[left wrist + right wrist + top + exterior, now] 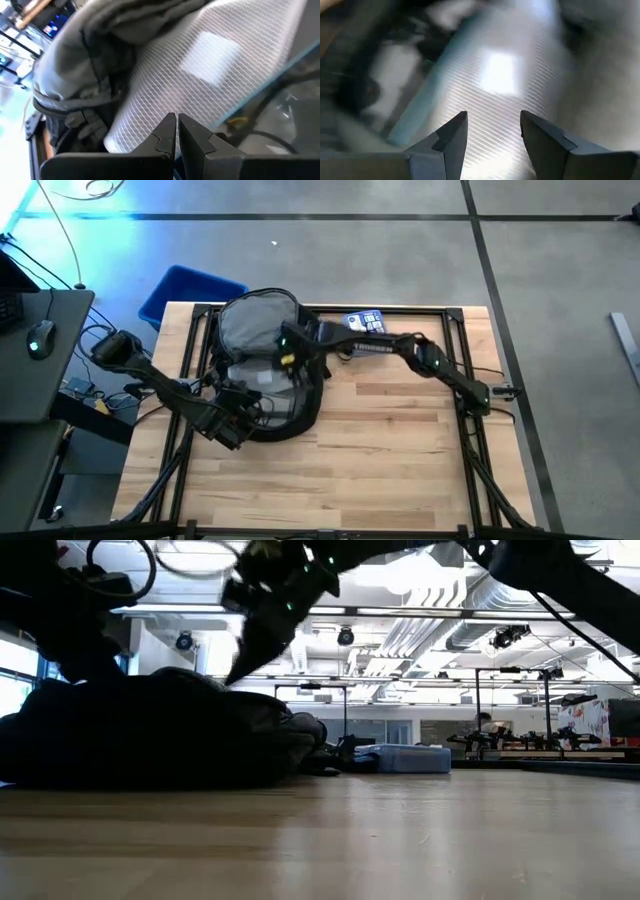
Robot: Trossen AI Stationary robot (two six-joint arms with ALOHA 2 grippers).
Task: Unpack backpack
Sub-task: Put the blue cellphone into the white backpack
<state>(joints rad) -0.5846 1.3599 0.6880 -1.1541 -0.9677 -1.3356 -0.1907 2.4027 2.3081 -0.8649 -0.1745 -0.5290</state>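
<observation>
The black backpack [262,330] lies on the far-left part of the table, opened up so its grey lining [95,45] shows. A clear, white-ribbed zip pouch [200,65] with a blue edge lies in the opening, seen also as the pouch [495,75] in the right wrist view. My left gripper [176,125] is at the backpack's near-left side, shut, its tips over the pouch. My right gripper [492,130] hangs open above the pouch, over the middle of the backpack [150,740]. My left gripper has its shut fingertips [167,127] right over the ribbed face of the pouch [150,125]. I cannot tell whether they touch it or hold any of it.
A blue and white packet [365,322] lies on the table at the far edge, right of the backpack, and shows as a blue box [410,758] in the low view. A blue bin [190,292] stands on the floor beyond the far-left corner. Bare wood [400,450] fills the near and right parts.
</observation>
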